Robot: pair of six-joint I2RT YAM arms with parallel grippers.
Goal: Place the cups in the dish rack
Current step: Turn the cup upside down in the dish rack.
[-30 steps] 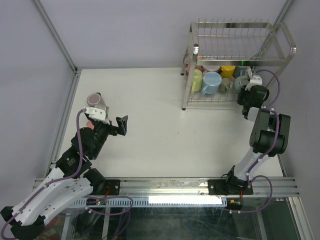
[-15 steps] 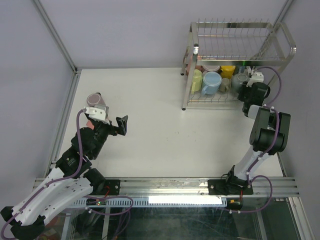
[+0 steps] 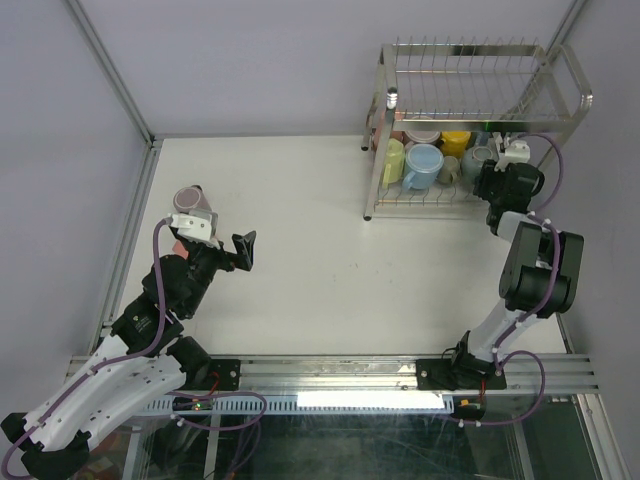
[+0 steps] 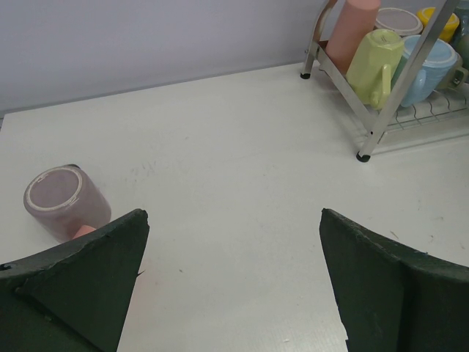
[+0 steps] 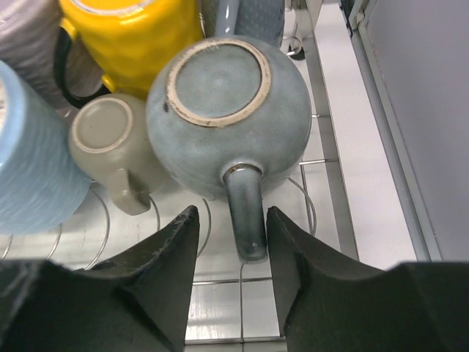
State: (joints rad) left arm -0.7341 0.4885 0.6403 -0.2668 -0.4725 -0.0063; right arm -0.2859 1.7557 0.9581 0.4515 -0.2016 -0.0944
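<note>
White table [image 3: 300, 250] w/ chrome wire rack [image 3: 470, 45]: right gripper [image 5: 232, 213] parted astride handle [image 5: 247, 220] of grey-blue ceramic mug [image 5: 220, 103], left gripper [image 4: 233, 216] spread; prob. brittle, grip handle.

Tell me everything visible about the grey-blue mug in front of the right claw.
The grey-blue mug is round-bellied, matte speckled glaze, with a pale unglazed foot ring facing the wrist camera. It rests on the dish rack's wire lower shelf, handle between the right claw's parted fingers. A taupe mug sits close beside it.
</note>
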